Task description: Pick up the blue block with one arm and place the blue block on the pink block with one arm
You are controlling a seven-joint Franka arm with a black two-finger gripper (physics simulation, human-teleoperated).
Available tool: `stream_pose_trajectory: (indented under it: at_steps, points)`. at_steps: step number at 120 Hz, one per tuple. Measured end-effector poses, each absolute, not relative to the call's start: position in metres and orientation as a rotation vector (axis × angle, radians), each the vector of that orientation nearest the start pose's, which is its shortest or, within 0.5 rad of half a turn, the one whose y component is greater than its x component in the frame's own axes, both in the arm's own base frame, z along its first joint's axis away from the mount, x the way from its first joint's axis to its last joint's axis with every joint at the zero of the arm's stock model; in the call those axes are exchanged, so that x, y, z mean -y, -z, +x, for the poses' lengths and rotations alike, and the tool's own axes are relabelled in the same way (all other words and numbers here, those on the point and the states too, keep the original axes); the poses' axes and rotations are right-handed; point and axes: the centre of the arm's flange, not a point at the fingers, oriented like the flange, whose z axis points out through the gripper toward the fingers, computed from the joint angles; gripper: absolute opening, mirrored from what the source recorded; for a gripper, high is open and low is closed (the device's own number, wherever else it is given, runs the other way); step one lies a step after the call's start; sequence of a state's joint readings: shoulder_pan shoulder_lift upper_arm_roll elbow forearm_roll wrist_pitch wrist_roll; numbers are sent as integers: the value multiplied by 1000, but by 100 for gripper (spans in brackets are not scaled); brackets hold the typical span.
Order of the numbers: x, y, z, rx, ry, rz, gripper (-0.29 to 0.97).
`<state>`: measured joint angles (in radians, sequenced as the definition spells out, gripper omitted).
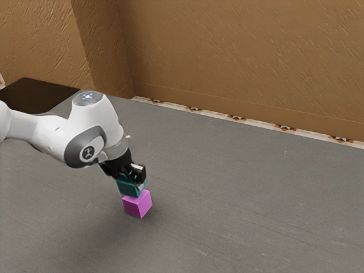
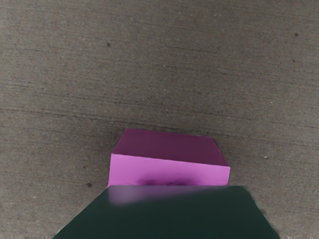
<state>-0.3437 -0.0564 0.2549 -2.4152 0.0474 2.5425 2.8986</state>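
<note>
The blue block (image 1: 130,187) looks more blue-green than blue. It is up off the table (image 1: 256,187) and sits right over the pink block (image 1: 137,205). In the exterior view the two blocks look as if they touch, or almost touch. I cannot tell for sure if there is a thin gap between them. The blue block also seems to sit a little to one side, not square on the pink one.

The black gripper (image 1: 133,178) is on top of the blue block. Its two fingers look closed on the block's sides, so it is holding the block.

From the wrist view, the blue block (image 2: 169,214) is the big dark shape close to the hand. The pink block (image 2: 169,162) pokes out just past it, with a dark shadow on its near face.

So the pick-up part is done. I think what is left is to set the block down all the way, let go, and lift the arm (image 1: 57,133) away. The block might slip off if it is not lined up well.
</note>
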Motion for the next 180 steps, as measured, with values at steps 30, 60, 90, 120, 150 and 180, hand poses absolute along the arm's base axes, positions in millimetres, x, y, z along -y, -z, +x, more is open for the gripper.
stream_pose_trajectory:
  at_steps: [30,60,90,120,150,180]
  points:
    - [45,-351,490,-3003,101,-269,29]
    - [44,-350,487,-3026,109,-287,29]
    - [46,-354,486,-3022,113,-279,29]
    - [44,-354,486,-3020,115,-287,29]
    - [42,-341,492,-3034,100,-301,29]
    - [43,-340,496,-3027,101,-306,29]
